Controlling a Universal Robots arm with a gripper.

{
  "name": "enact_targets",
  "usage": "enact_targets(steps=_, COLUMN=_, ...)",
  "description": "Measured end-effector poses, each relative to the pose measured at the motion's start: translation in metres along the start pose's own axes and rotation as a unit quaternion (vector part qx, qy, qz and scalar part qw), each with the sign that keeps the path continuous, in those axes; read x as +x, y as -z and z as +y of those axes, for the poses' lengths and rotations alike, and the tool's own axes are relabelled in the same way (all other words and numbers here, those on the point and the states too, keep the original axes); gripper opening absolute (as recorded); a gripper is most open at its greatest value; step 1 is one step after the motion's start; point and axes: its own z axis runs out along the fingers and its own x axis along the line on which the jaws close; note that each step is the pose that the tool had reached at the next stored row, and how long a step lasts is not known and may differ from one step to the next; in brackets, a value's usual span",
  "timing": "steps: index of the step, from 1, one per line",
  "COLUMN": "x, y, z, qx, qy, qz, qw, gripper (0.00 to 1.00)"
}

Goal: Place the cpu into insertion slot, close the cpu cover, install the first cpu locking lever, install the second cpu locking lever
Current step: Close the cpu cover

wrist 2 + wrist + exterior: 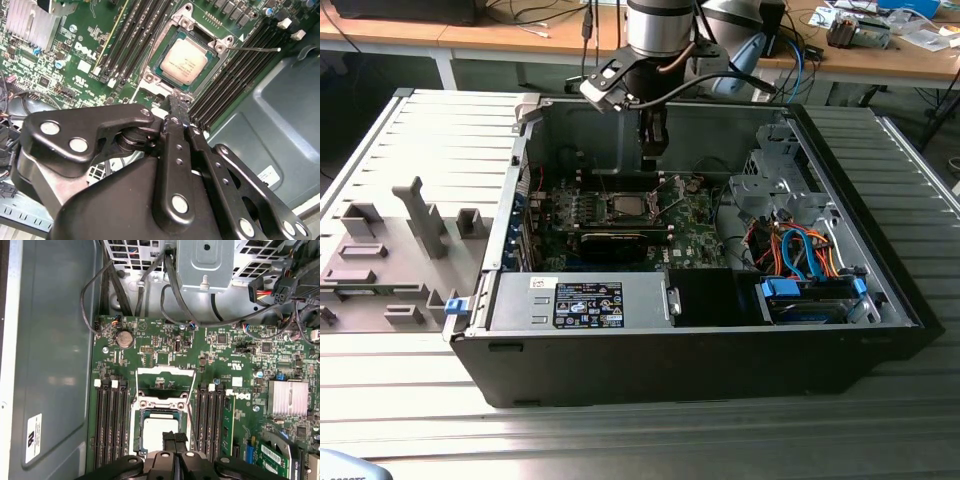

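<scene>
Second wrist view shows the gripper (175, 102) with its fingers (172, 131) pressed together and holding nothing, their tips well above the cpu (183, 61), which lies flat, silver top up, in the insertion slot (152, 76) on the green motherboard (90, 30).

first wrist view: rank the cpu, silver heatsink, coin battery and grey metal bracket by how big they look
1. grey metal bracket
2. cpu and silver heatsink: about alike, and the tool hides part of the cpu, so I won't rank these two
3. coin battery
</scene>
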Motion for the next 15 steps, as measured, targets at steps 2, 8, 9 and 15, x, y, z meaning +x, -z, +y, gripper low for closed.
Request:
enact_targets(steps=2, x=-0.0001, y=0.0, z=0.001, qx=0.0, qy=0.0, qz=0.0, qw=1.0, gripper=0.11)
enact_targets(steps=8, x=-0.0003, y=-0.0001, z=0.0042, qx=0.0, qy=0.0, qz=0.0, qw=1.0, gripper=0.11)
enact_targets(steps=9, x=-0.0003, y=-0.0001, z=0.0051, qx=0.0, qy=0.0, qz=0.0, qw=1.0, gripper=0.11)
enact_targets(steps=15, x=-0.0005, y=-0.0002, z=0.0084, qx=0.0, qy=0.0, qz=0.0, qw=1.0, gripper=0.11)
